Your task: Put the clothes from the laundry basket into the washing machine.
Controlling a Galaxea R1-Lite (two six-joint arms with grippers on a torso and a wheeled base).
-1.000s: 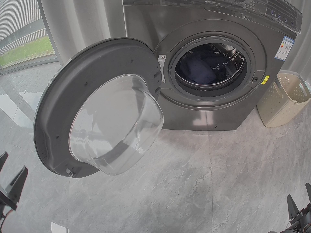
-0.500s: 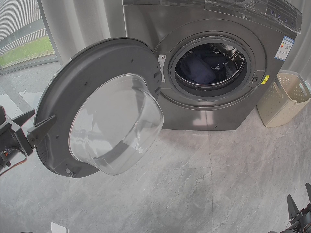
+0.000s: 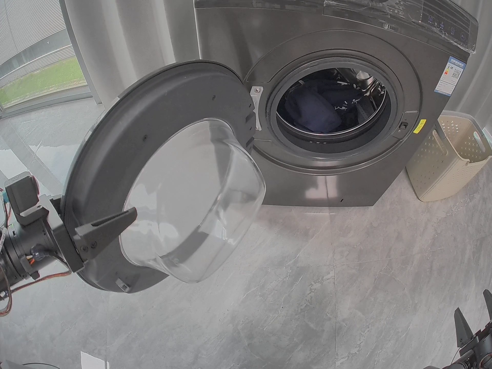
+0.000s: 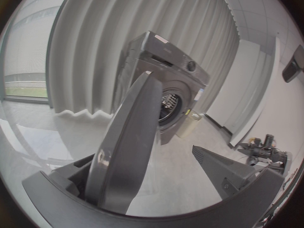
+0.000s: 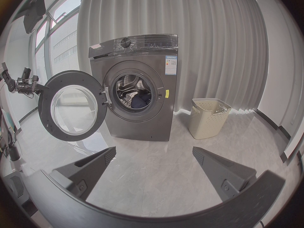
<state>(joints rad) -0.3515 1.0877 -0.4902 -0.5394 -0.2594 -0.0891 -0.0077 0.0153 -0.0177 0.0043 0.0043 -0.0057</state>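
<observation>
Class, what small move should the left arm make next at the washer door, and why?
Probably swing the door slightly toward shut. The left gripper straddles its rim, open; dark clothes lie inside the washing machine, and the laundry basket looks empty.

The door [image 4: 126,149] hides one left claw [image 4: 144,152] finger; the head view's edge cuts the laundry basket [image 3: 441,170].

A pale pleated curtain [image 3: 128,26] hangs at 11 o'clock in the head view. At 10 o'clock stands a window [image 3: 31,37], a strip of green lawn [image 3: 43,80] beyond it. Glossy grey marbled floor tiles [image 3: 333,283] spread from 9 through 6 to 3 o'clock.
</observation>
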